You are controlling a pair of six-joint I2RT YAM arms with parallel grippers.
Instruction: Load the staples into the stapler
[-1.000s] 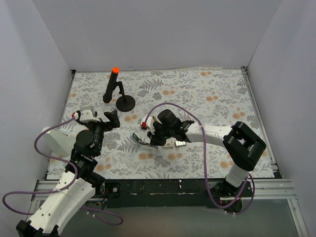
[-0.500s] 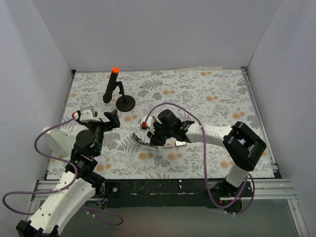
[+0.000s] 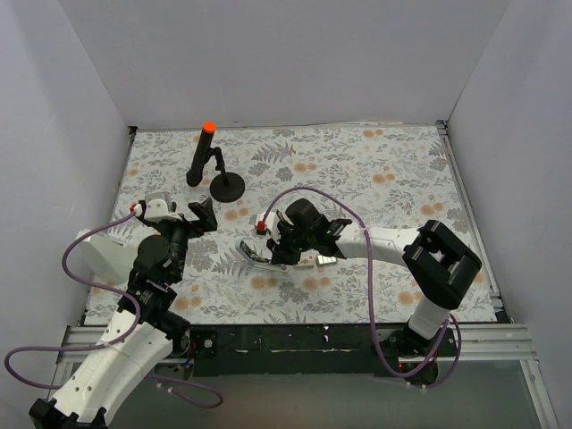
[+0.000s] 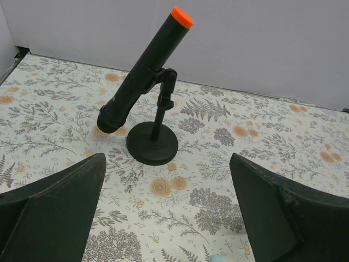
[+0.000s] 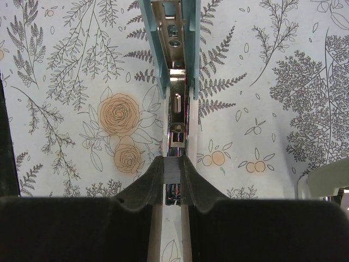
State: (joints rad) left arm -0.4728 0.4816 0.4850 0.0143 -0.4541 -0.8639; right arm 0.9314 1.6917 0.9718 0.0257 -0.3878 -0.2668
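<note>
The stapler (image 5: pixel 175 49) lies opened on the flowered mat, its pale blue-green sides framing a silver metal channel (image 5: pixel 177 117). Seen from above, the stapler (image 3: pixel 253 253) sits at centre, just left of the right arm's wrist. My right gripper (image 5: pixel 173 170) is shut on a small grey block of staples (image 5: pixel 173 168), held directly over the channel's near end. In the overhead view the right gripper (image 3: pixel 280 251) hovers low on the stapler. My left gripper (image 4: pixel 166 218) stands wide open with only mat between its fingers (image 4: pixel 49 207); from above the left gripper (image 3: pixel 202 214) is left of the stapler.
A black stand holding an orange-tipped black tube (image 3: pixel 207 156) rises at the back left; the same tube (image 4: pixel 147 71) fills the left wrist view ahead of the fingers. A small pale object (image 3: pixel 326 260) lies by the right gripper. White walls enclose the mat.
</note>
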